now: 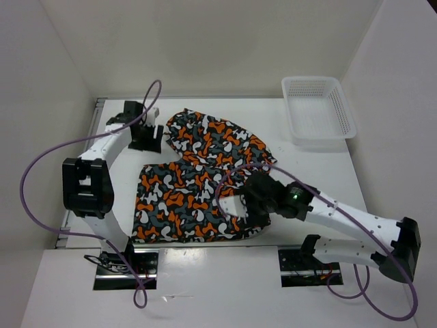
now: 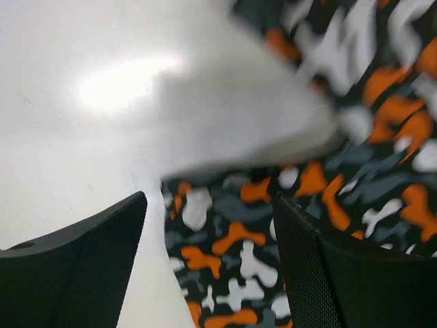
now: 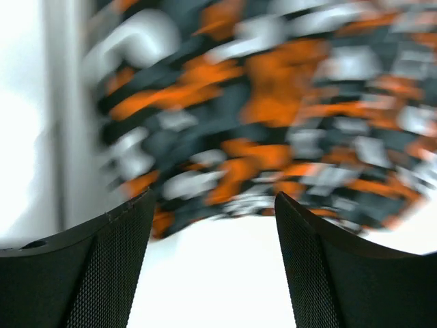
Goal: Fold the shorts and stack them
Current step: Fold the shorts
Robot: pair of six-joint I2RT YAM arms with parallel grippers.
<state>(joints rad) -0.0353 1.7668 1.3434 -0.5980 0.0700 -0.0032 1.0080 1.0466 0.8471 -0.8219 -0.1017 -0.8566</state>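
Looping over the shorts [image 1: 179,205] lies a purple cable [image 1: 218,193].

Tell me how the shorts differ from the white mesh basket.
The shorts are blotched orange, black, grey and white; the basket is plain white. The shorts lie limp and spread out mid-table; the basket stands rigid at the far right corner. The shorts cover more surface than the basket. Both rest on the table.

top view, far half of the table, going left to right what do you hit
left gripper → shorts → basket
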